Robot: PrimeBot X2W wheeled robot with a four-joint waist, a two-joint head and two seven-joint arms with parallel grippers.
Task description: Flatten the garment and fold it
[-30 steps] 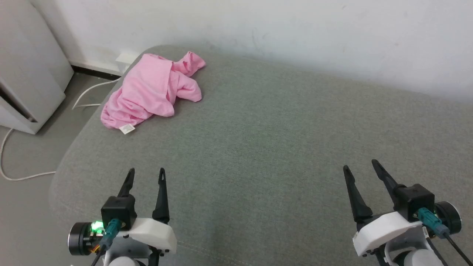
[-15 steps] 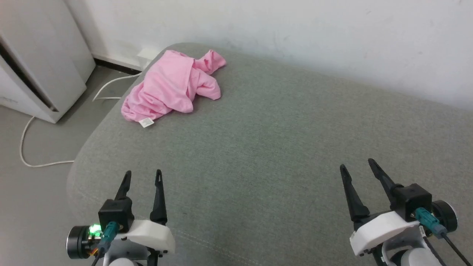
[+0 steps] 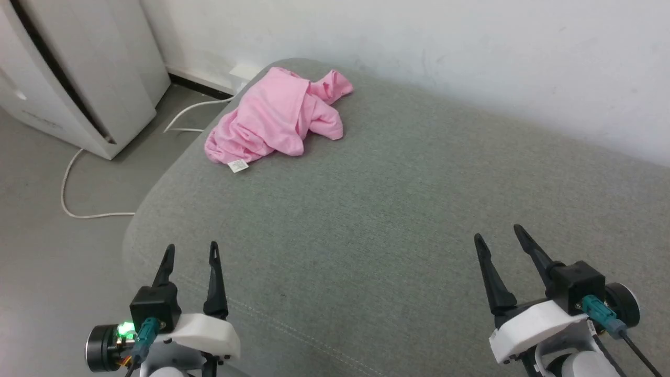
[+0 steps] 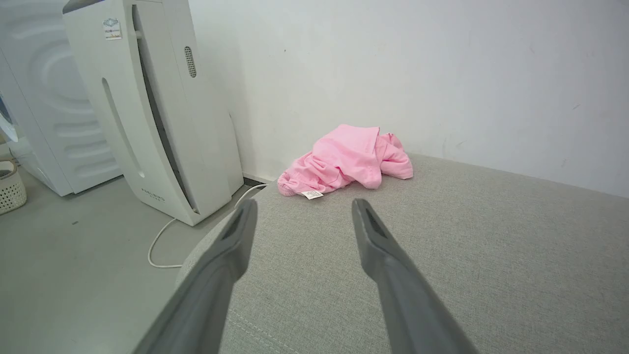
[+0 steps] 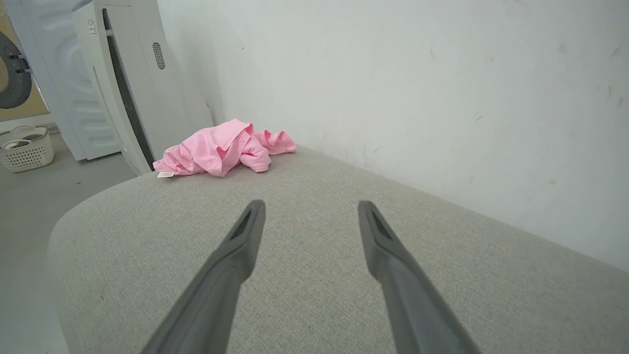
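The garment point(image 3: 277, 118) is a bright pink crumpled heap at the far left corner of the grey cushioned surface point(image 3: 398, 209), its small white label point(image 3: 238, 166) sticking out at the near edge. It also lies ahead in the left wrist view point(image 4: 346, 160) and far left in the right wrist view point(image 5: 221, 147). My left gripper point(image 3: 191, 251) hangs open at the lower left, well short of the garment, nothing between its fingers. My right gripper point(image 3: 497, 233) stands open at the lower right, far from it.
A white appliance point(image 3: 78, 73) stands on the floor left of the cushion, with a white cable point(image 3: 78, 173) trailing beside it. A white wall point(image 3: 419, 47) runs behind the cushion. A pale basket point(image 5: 27, 147) sits on the floor far left.
The whole head view has shifted, so the camera has turned left; the garment now appears further right in it. Neither gripper has changed its opening.
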